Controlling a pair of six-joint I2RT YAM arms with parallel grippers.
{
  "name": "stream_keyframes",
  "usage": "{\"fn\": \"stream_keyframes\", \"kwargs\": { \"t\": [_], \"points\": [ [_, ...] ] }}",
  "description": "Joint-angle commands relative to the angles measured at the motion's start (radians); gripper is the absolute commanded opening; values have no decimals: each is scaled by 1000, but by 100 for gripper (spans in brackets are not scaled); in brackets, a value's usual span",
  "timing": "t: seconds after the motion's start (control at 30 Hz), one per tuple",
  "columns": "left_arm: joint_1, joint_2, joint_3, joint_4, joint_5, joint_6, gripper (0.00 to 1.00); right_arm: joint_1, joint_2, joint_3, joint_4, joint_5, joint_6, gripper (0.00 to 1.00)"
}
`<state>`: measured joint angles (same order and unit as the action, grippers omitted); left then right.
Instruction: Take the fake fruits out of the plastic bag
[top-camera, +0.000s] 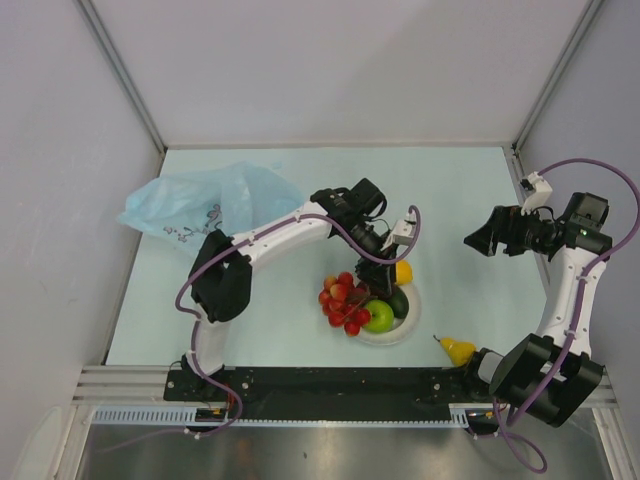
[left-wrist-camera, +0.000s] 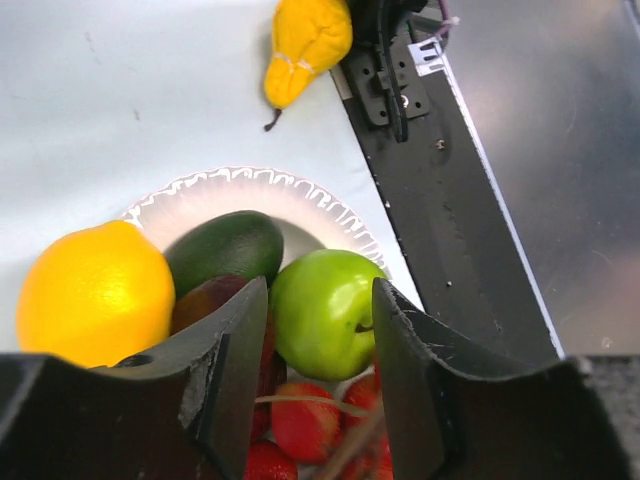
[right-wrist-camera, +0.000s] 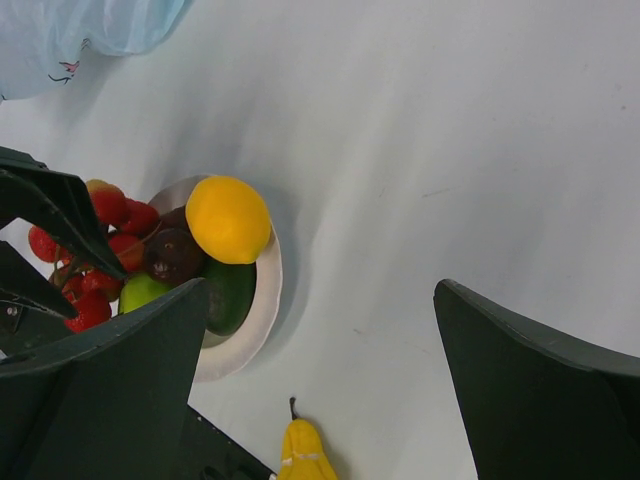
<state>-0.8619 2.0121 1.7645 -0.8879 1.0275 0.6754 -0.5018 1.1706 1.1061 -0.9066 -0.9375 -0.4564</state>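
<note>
The light-blue plastic bag (top-camera: 210, 200) lies crumpled at the back left, and no fruit shows inside it. On the white plate (top-camera: 412, 322) sit a bunch of red grapes (top-camera: 342, 300), a green apple (top-camera: 379, 316), a dark avocado (top-camera: 398, 303) and a lemon (top-camera: 402, 272). My left gripper (top-camera: 383, 283) hangs over the plate, open. In the left wrist view the grapes (left-wrist-camera: 305, 420) and their thin stem lie below the gap, with the apple (left-wrist-camera: 325, 310) just beyond and a maroon fruit (left-wrist-camera: 205, 300) by the left finger. My right gripper (top-camera: 485, 238) is wide open and empty, off to the right.
A yellow pear-shaped fruit (top-camera: 457, 350) lies on the table by the right arm's base, next to the black base rail (top-camera: 330, 380). Grey walls close the table at the back and sides.
</note>
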Motion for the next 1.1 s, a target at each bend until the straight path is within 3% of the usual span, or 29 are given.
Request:
{"fn": "stream_keyframes", "kwargs": {
  "t": [0.0,0.27,0.4,0.53,0.7,0.8,0.83,1.07],
  "points": [
    [-5,-53,0,110,6,-54,51,-4,1,-2,21,-30,-1,100],
    [-3,-58,-4,103,13,-59,52,-6,1,-2,15,-29,-5,100],
    [20,-183,-31,165,-24,-126,57,-6,-2,-2,9,-29,-10,100],
    [107,-367,-236,344,-134,-317,65,-1,-5,0,17,-34,-8,100],
    [184,-536,-451,409,-169,-324,68,37,-26,-2,-2,17,-62,100],
    [114,-558,-508,530,-165,-364,82,31,-49,0,27,40,-25,100],
    [50,-541,-488,547,-167,-317,86,23,-57,0,84,34,67,100],
    [-158,-256,-332,678,-162,-174,100,-79,-143,119,354,-58,463,100]
  ]
}}
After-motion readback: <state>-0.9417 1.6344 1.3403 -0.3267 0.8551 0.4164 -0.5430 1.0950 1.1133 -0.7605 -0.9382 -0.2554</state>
